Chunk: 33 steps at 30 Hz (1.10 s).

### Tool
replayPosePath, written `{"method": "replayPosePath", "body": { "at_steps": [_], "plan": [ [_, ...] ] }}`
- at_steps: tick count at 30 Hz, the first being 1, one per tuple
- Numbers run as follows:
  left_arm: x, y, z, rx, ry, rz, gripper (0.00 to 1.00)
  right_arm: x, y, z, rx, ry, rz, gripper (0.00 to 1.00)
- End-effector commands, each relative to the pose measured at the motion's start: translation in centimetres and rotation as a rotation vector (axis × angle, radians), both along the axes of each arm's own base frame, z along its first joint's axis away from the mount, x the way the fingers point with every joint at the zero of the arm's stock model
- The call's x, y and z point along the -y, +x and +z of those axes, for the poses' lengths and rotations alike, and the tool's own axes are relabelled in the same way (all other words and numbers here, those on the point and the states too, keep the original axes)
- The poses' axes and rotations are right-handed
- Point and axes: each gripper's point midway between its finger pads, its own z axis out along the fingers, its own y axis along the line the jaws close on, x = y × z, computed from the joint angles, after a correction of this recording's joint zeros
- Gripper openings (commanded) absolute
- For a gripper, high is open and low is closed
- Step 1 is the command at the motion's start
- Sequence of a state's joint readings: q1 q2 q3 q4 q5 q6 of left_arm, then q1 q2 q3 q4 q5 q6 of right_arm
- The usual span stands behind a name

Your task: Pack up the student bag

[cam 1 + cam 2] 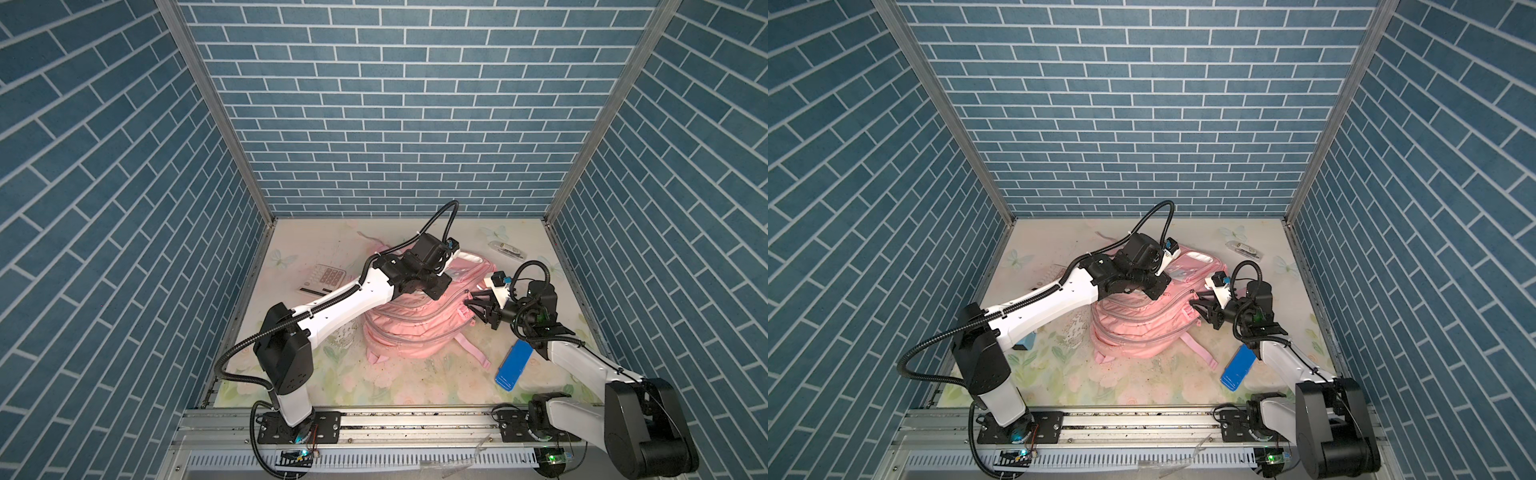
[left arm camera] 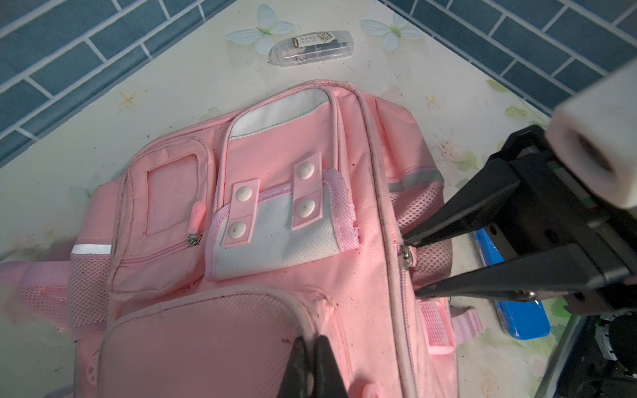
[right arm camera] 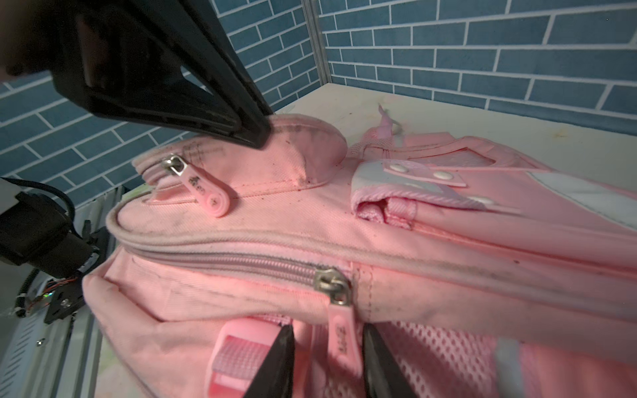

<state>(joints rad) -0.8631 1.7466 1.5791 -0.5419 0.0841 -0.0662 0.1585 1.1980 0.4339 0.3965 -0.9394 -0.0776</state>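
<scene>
The student bag (image 1: pixel 411 332) (image 1: pixel 1142 332), pink, lies flat in the middle of the table in both top views. My left gripper (image 2: pixel 312 344) is shut on the piped edge of a front pocket; its fingertips (image 3: pixel 256 136) also show in the right wrist view. My right gripper (image 3: pixel 327 344) (image 1: pixel 469 305) stands open at the bag's right side. The pink pull tab (image 3: pixel 341 339) of the main zipper hangs between its jaws, with a gap on each side. The metal slider (image 3: pixel 332 282) (image 2: pixel 408 256) sits just beyond the tips.
A blue case (image 1: pixel 514 365) (image 1: pixel 1237 368) lies right of the bag, beneath the right arm. A clear pen box (image 1: pixel 507 249) (image 2: pixel 312 46) rests near the back wall. A calculator (image 1: pixel 322 280) lies at the left, partly under the left arm. Brick-patterned walls enclose three sides.
</scene>
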Motion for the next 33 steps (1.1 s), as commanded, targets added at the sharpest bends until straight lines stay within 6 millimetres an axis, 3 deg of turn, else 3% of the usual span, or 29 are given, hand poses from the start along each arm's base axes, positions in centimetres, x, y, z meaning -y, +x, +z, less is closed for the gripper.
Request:
{"method": "replayPosePath", "body": {
  "at_steps": [1, 14, 24, 28, 33],
  "plan": [
    [1.0, 1.2, 7.5, 0.168, -0.19, -0.009, 0.0, -0.7, -0.1, 0.9, -0.007, 0.03, 0.078, 0.29],
    [0.4, 2.1, 6.2, 0.095, -0.228, 0.067, 0.0, -0.2, 0.2, 2.4, 0.084, 0.055, 0.003, 0.12],
    [0.3, 2.7, 5.4, 0.017, -0.265, 0.157, 0.0, 0.1, 0.5, 2.1, 0.089, 0.031, -0.073, 0.0],
    [0.3, 2.9, 4.8, -0.056, -0.31, 0.242, 0.0, -0.8, 0.8, 2.6, 0.081, -0.019, -0.086, 0.0],
    [-0.6, 3.9, 3.6, -0.101, -0.343, 0.384, 0.0, -3.2, -1.1, 3.9, 0.116, -0.068, -0.045, 0.0]
  ]
}}
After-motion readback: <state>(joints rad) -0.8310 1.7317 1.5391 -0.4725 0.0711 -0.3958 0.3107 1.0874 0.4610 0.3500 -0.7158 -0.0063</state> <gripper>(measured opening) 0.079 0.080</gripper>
